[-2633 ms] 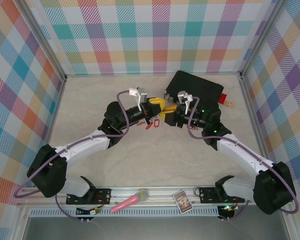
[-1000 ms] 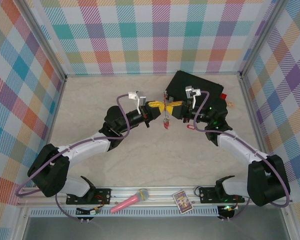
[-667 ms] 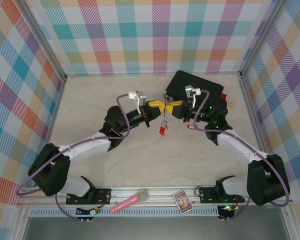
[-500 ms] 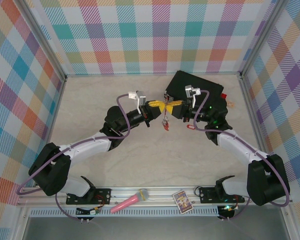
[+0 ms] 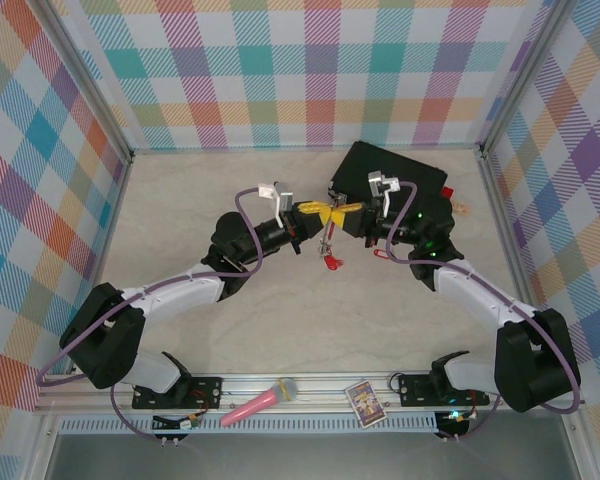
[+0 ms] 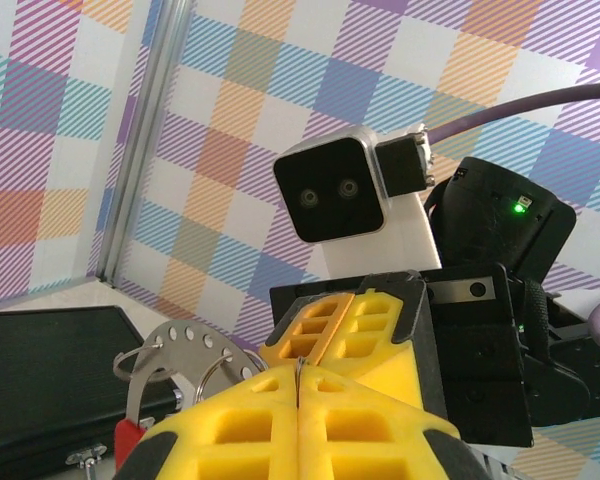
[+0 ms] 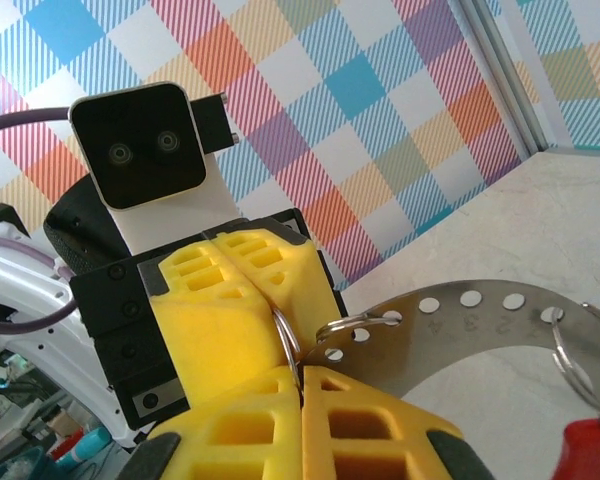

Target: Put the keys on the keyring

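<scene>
Swinging lower than half a second ago, a small red oblong plastic key tag (image 5: pixel 332 263) is dangling beneath the two end effectors, which are holding where they met a second earlier, above the pale marbled surface (image 5: pixel 180 200). The tag is hanging off a curved, perforated metal strip (image 7: pixel 460 318), which seems to be linked by a small split ring to the thin grey metal keyring (image 7: pixel 290 348). The left end effector (image 5: pixel 319 211) and the right end effector (image 5: pixel 338 210) are both pressing their yellow fingers together, each pinching the keyring wire from opposite sides. Another red tag (image 5: pixel 380 252) appears to be lying on the surface just beside the right arm, not yet on the ring. A black case (image 5: pixel 400 180) is sitting behind. Risk is building in the swing. The dangling load is tugging on a thin wire gripped only at the fingertips, and a twist or pull by either arm could let the keyring slip free and drop everything.
</scene>
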`<action>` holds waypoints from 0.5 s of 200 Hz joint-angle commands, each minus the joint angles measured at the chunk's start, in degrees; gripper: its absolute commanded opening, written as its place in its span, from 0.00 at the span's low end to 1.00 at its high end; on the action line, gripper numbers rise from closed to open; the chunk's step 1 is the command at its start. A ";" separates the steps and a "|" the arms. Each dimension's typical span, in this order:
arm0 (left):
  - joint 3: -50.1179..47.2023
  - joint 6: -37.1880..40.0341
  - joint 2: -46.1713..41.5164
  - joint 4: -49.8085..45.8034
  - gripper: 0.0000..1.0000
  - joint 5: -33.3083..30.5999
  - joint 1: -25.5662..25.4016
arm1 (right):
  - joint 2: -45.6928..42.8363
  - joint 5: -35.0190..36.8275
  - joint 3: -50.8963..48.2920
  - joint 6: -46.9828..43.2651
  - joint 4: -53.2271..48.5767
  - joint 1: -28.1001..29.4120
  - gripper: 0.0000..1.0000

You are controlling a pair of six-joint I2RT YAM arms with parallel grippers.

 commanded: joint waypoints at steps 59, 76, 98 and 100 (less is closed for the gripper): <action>2.31 3.74 -2.72 -11.87 0.32 0.40 1.43 | -4.24 4.85 2.58 -13.75 -18.16 0.87 0.00; 3.34 5.70 -4.36 -18.38 0.32 2.07 3.31 | -4.44 6.34 3.08 -18.07 -23.11 1.08 0.00; 5.60 10.85 -6.98 -30.47 0.33 3.65 4.87 | -3.92 8.47 4.31 -24.82 -29.96 2.45 0.00; 5.86 11.65 -7.16 -31.69 0.33 3.70 4.93 | -3.74 8.75 4.55 -25.33 -30.65 2.65 0.00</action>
